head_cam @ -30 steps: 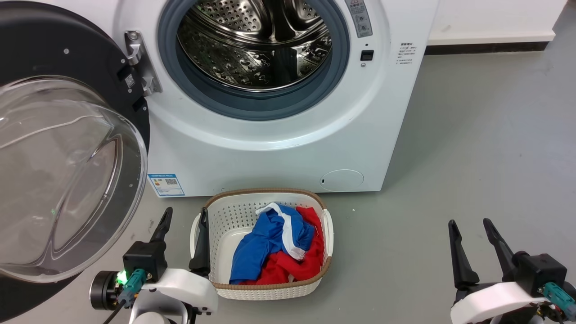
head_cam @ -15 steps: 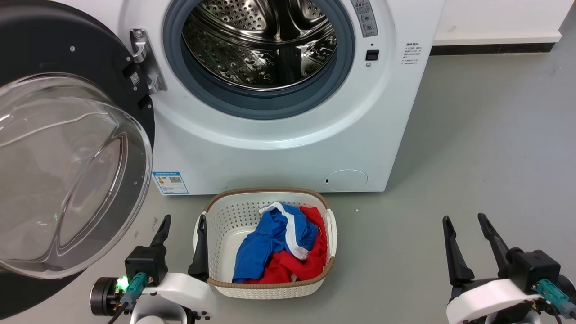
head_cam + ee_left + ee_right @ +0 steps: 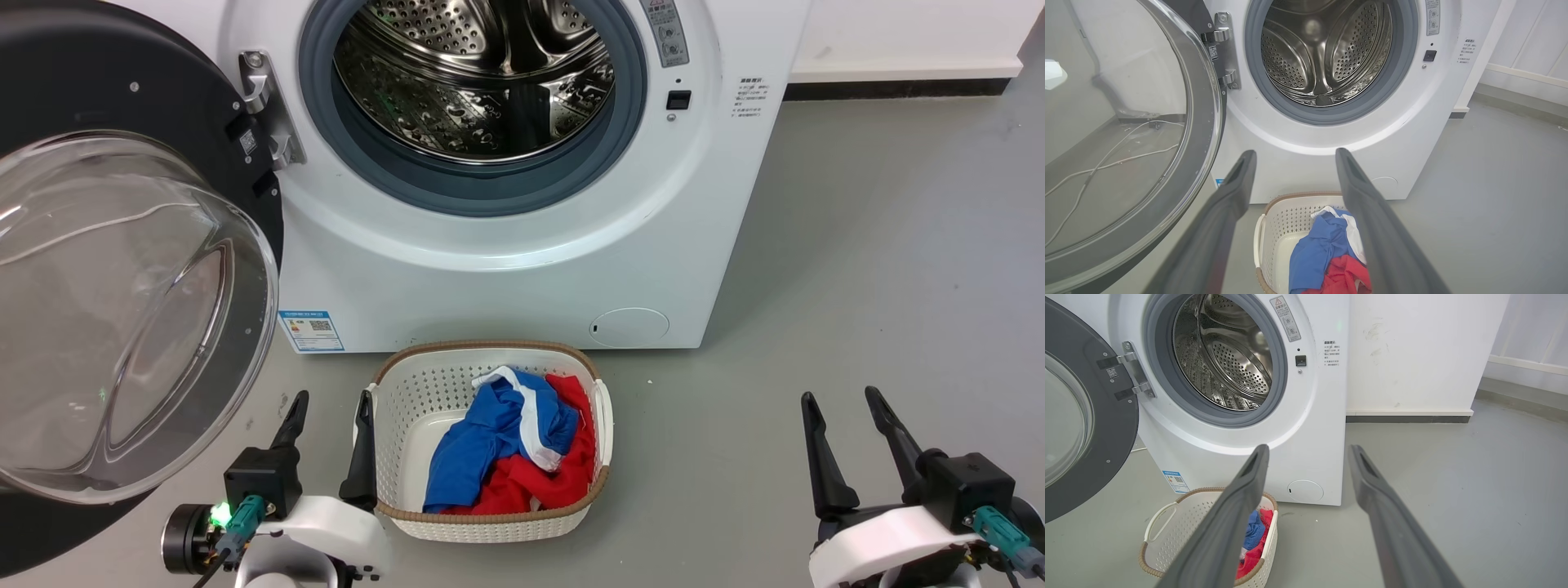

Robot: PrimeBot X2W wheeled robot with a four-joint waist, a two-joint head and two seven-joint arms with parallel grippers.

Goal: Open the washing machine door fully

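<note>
The washing machine door (image 3: 122, 269) (image 3: 1118, 134) (image 3: 1081, 416), a glossy black disc with a clear bulging glass bowl, stands swung wide to the left on its hinge (image 3: 265, 110). The steel drum opening (image 3: 473, 82) is uncovered. My left gripper (image 3: 331, 398) (image 3: 1294, 153) sits low at the bottom left, open and empty, just right of the door's lower rim and apart from it. At the bottom right my right gripper (image 3: 841, 396) (image 3: 1308, 447) is open too, holding nothing, over bare floor.
A white laundry basket (image 3: 408, 384) with blue and red clothes (image 3: 506, 449) stands on the grey floor in front of the white machine (image 3: 490, 286), touching distance from my left gripper's right finger. A white wall with dark skirting (image 3: 890, 86) runs behind on the right.
The whole head view has shifted slightly, so the camera moved. Both grippers stay open in about the same places, and the door stands as wide as before.
</note>
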